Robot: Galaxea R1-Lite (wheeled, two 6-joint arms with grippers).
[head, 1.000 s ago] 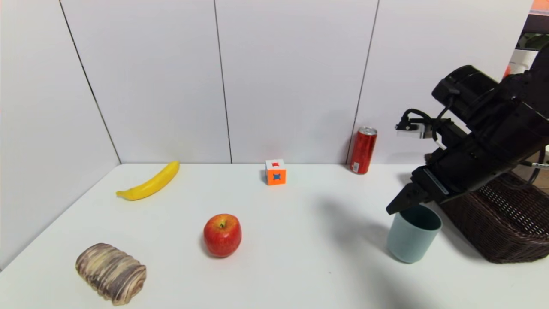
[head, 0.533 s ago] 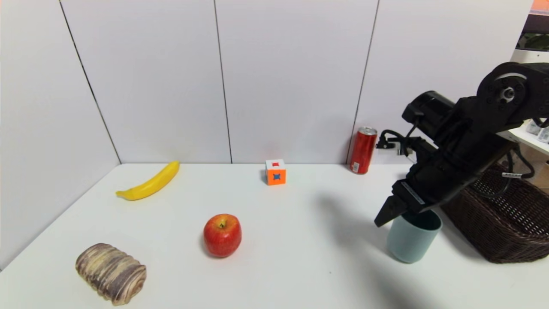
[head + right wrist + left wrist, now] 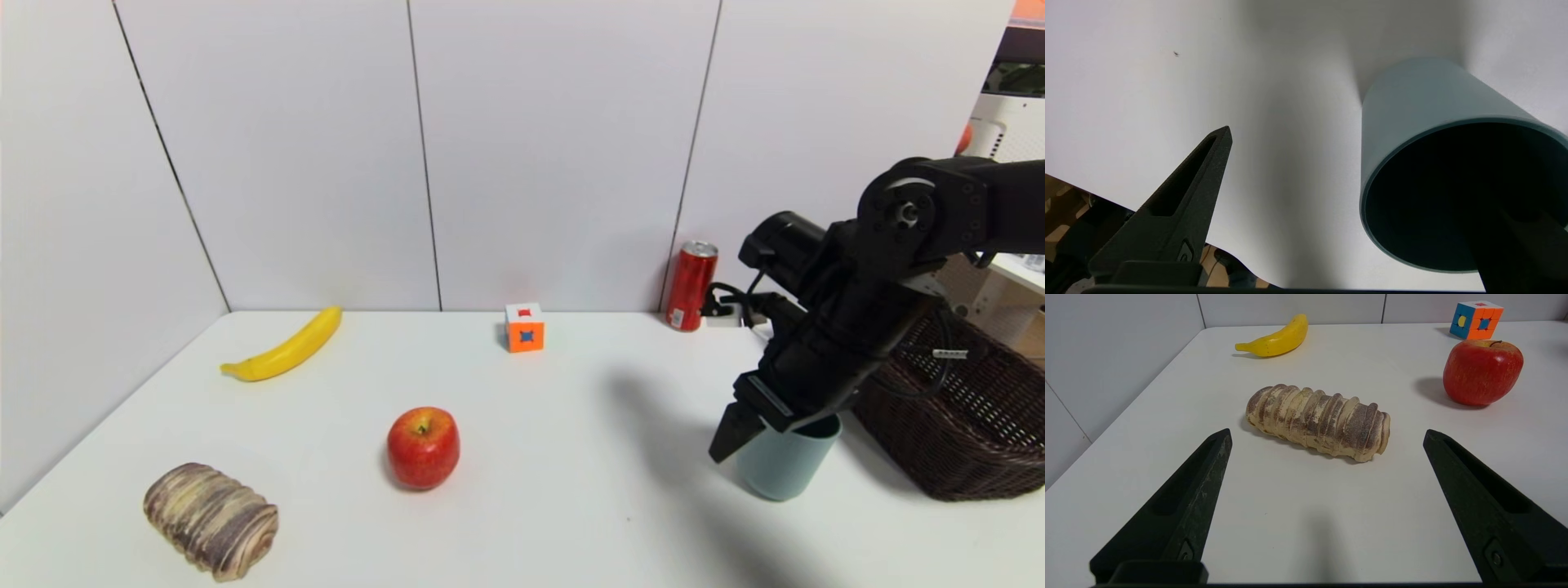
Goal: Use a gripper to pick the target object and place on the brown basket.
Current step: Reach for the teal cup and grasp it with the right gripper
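Observation:
The pale blue-grey cup (image 3: pixel 781 469) stands upright on the white table, just left of the brown wicker basket (image 3: pixel 967 425). My right gripper (image 3: pixel 755 431) is open and reaches down over the cup's rim. One finger (image 3: pixel 727 437) hangs outside the cup's left wall and the other goes down inside it. In the right wrist view the cup (image 3: pixel 1412 106) fills the side of the gripper (image 3: pixel 1351 163); one finger (image 3: pixel 1204 183) is outside the cup and the other is inside its dark interior. My left gripper (image 3: pixel 1327 433) is open and empty, near the bread.
A red soda can (image 3: pixel 691 286) stands by the back wall behind the right arm. A colour cube (image 3: pixel 524 327), a banana (image 3: pixel 286 347), an apple (image 3: pixel 423 447) and a bread loaf (image 3: pixel 212 518) lie to the left. The table's front edge shows in the right wrist view (image 3: pixel 1167 204).
My right gripper has come down and to the left, from above the cup's rim to straddling its left wall. The cup has not moved.

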